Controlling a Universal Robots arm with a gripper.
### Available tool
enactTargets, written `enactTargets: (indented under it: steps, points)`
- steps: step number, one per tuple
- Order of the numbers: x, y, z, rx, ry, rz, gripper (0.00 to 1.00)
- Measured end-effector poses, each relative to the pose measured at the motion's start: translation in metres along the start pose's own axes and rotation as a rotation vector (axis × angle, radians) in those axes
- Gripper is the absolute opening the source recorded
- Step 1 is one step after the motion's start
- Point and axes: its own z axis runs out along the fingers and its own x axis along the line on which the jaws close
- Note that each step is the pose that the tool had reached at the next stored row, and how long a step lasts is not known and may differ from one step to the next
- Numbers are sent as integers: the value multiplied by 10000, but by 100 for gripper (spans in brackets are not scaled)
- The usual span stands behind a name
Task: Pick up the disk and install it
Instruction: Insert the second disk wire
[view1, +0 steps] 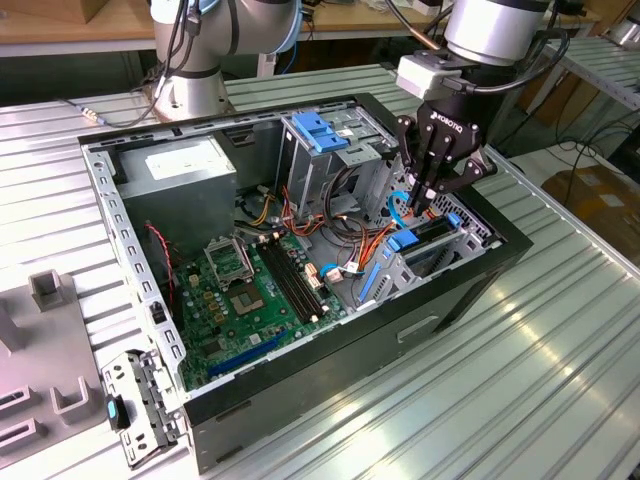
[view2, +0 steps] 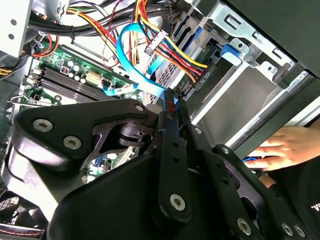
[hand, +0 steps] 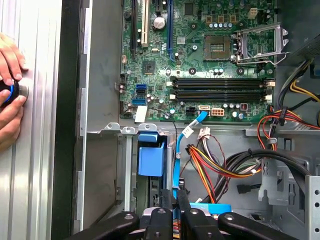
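Pincer closed on blue cable w/ wire bundle crowding drive bay.

bright even light, glare streaks on the table.

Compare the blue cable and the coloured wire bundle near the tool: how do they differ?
The blue cable is one flat single-colour strip; the wire bundle is many thin red, yellow and black strands. The blue cable runs to the tool; the wire bundle fans away beside it. Both lie inside the case.
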Motion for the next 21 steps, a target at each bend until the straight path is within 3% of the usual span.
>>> enactTargets:
  steps: [3, 4, 6, 7, 9, 13, 17, 20, 21]
  points:
    - [0, 4, 1, 9, -14, 1, 16]
    - [4, 9, 1, 24, -51, 2, 16]
    - [20, 16, 4, 65, -222, -8, 16]
    - [39, 22, 7, 101, -349, -15, 16]
    - [65, 29, 13, 136, -432, -25, 16]
    - [100, 63, 22, 225, -444, -55, 16]
    - [115, 116, 31, 510, -460, -18, 16]
    - [118, 121, 34, 781, -460, 18, 16]
    - [117, 121, 34, 808, -460, 23, 16]
